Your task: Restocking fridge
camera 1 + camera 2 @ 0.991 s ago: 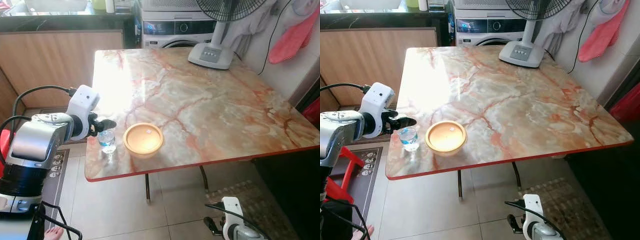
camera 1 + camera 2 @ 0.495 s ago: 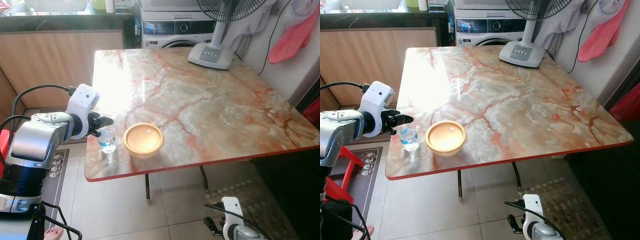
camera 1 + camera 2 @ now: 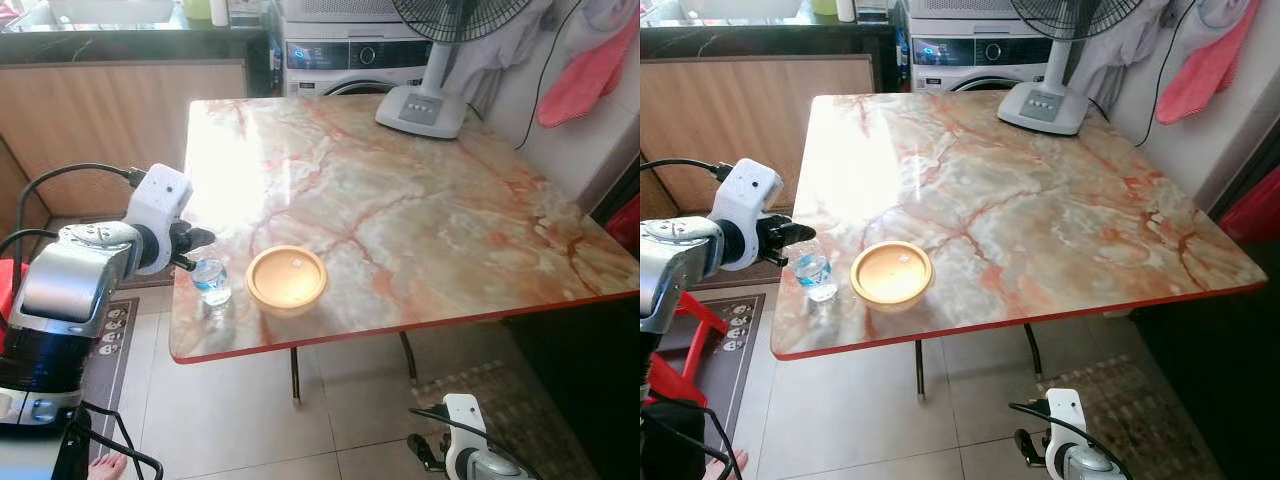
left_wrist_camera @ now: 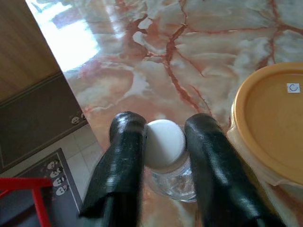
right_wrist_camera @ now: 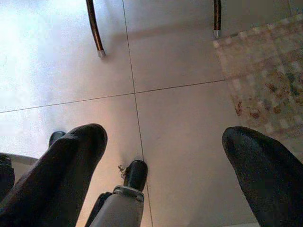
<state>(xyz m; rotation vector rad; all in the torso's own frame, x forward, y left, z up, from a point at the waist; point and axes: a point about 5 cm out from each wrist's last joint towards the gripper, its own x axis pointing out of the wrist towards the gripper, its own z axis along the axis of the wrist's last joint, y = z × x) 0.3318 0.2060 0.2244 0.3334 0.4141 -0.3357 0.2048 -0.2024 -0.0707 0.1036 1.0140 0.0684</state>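
Observation:
A small clear water bottle [image 3: 211,283] with a white cap [image 4: 164,144] stands at the front left corner of the marble table [image 3: 400,200], leaning slightly. My left gripper [image 4: 163,135] is shut on the bottle's cap from the table's left side, one black finger on each side. Right beside the bottle sits a round yellow lidded container [image 3: 287,279]. My right gripper [image 5: 170,142] hangs low over the tiled floor with its fingers wide apart and nothing between them.
A fan [image 3: 425,100] stands at the table's far right. A washing machine [image 3: 350,55] and a wooden cabinet [image 3: 110,110] lie behind. A red stool [image 3: 680,340] and dark mat are on my left, a patterned rug [image 3: 500,400] right. A person's toes [image 3: 105,465] show bottom left.
My left gripper has drawn back a little to the left with its fingers on the bottle's cap. The bottle has shifted slightly left and leans. The right arm has not moved.

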